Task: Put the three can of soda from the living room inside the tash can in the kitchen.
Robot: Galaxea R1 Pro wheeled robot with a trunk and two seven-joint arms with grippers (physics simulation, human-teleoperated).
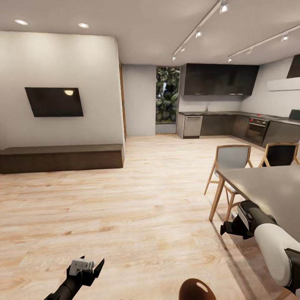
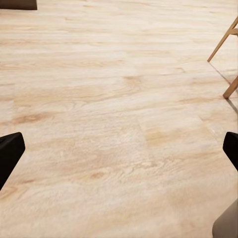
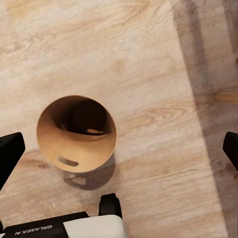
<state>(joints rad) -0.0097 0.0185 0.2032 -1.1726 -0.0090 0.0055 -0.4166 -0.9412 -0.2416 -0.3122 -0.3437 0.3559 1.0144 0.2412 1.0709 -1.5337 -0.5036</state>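
Both grippers, left (image 2: 119, 148) and right (image 3: 119, 148), spread wide over open plank floor (image 1: 137, 200); trash can (image 3: 77, 134) below the right one, dining table (image 1: 266, 187) edge alongside it.

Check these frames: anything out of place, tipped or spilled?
One oddity: the trash can stands on the open wood floor just ahead of the robot's base, near the dining table, not by the kitchen counters. It looks upright; its inside is too shadowed to tell what it holds. Nothing looks spilled.
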